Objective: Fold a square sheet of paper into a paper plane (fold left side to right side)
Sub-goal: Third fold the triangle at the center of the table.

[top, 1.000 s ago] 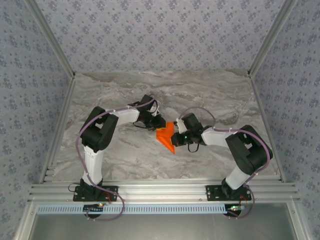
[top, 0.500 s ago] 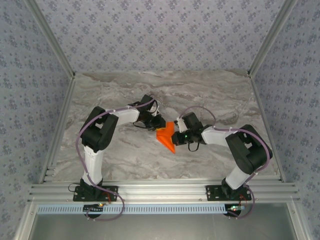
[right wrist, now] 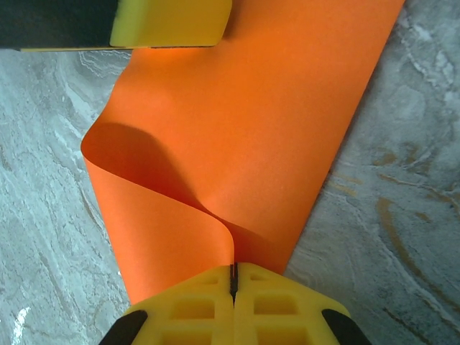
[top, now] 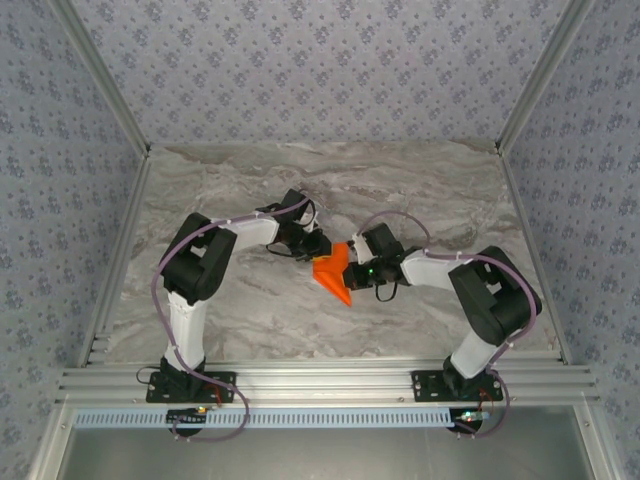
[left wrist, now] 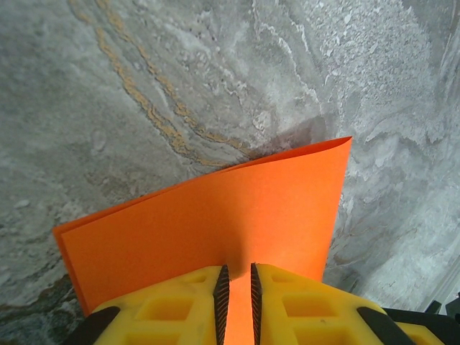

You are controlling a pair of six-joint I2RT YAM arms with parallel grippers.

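Square sheet of paper (top: 332, 272) at centre of table (top: 250, 180), bowed between arms, no flat crease yet. Left gripper (left wrist: 236, 277) is slightly open over the paper; right gripper (right wrist: 233, 277) clamped tight on right edge. Since a second ago: right arm crept slightly left, both grippers' openings unchanged. Fold likely closing slowly.

I see bright, even light from above on the grey marble table (top: 250, 310). The thin bright orange square sheet of paper (right wrist: 287, 122) has a soft dark shadow inside its curl. Both wrist pictures look sharp.
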